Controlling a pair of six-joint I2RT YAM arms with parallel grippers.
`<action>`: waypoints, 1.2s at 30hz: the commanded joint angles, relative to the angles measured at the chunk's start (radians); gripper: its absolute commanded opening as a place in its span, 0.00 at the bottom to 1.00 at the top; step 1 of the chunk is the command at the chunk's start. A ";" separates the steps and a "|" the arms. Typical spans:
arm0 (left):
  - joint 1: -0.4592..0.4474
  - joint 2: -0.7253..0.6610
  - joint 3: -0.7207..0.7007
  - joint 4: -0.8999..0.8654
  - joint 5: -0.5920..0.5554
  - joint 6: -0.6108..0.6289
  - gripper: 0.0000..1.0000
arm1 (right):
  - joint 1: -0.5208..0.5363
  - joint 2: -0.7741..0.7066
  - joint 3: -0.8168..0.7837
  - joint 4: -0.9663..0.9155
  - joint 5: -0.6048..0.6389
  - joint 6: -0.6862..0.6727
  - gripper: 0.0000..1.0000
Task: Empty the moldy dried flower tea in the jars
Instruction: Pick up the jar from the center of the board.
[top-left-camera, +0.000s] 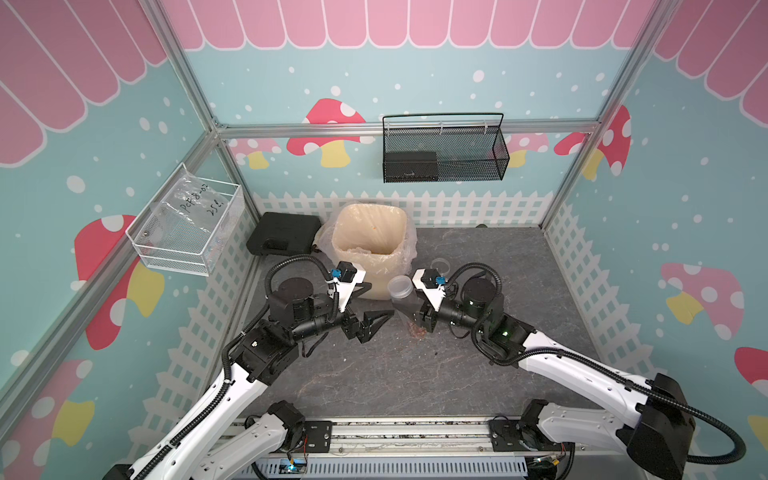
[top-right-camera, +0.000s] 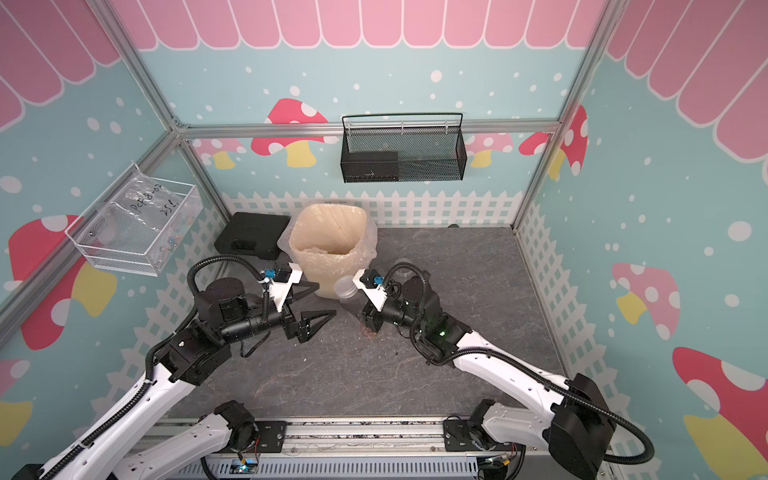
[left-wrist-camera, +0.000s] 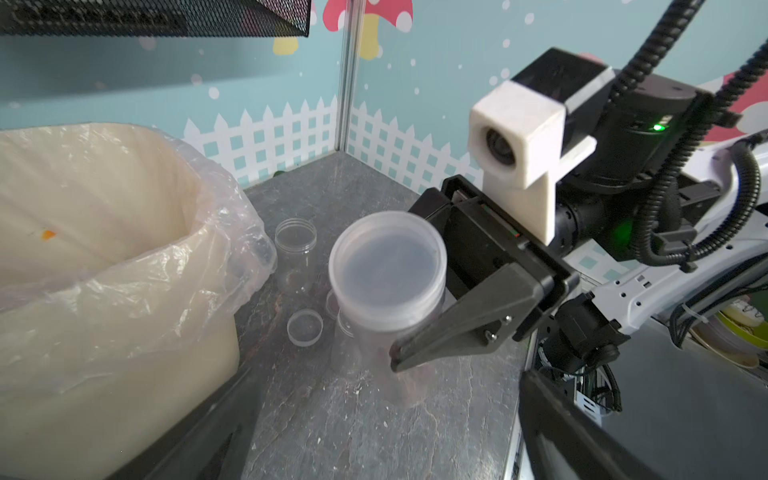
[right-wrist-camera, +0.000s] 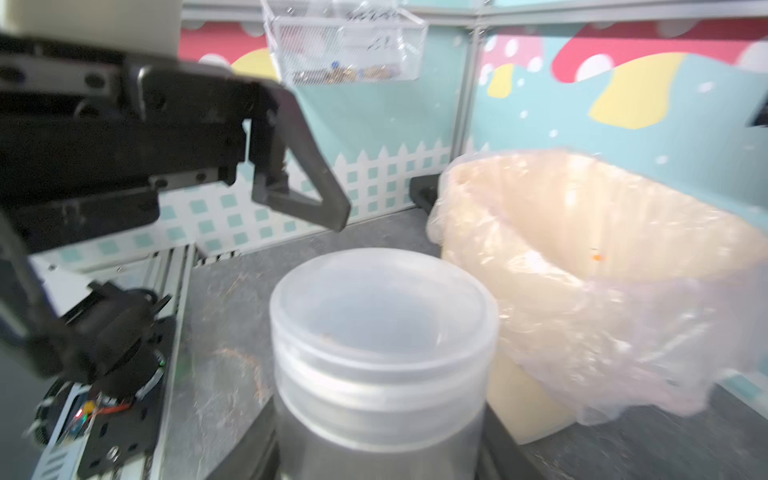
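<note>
Lidded jar (top-left-camera: 400, 286) clamped in right gripper (top-left-camera: 411, 318)
At its nine o'clock sits the left gripper (top-left-camera: 381, 299), jaws spread wide; jar seemingly upright.

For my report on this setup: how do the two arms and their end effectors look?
The left arm and right arm have white shells with black joints. A black ribbed cable hose runs along each. The left end effector and right end effector have black triangular fingers and a white camera bracket with a blue plug. A green light glows on the right arm.
</note>
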 joint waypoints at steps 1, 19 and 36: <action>-0.034 -0.018 -0.064 0.169 -0.072 -0.008 0.99 | 0.001 -0.062 -0.007 0.062 0.197 0.117 0.05; -0.335 0.167 -0.175 0.434 -0.449 0.119 0.99 | 0.003 -0.100 -0.059 0.242 0.296 0.472 0.05; -0.340 0.287 -0.160 0.537 -0.487 0.135 0.82 | 0.003 -0.033 -0.073 0.314 0.271 0.600 0.04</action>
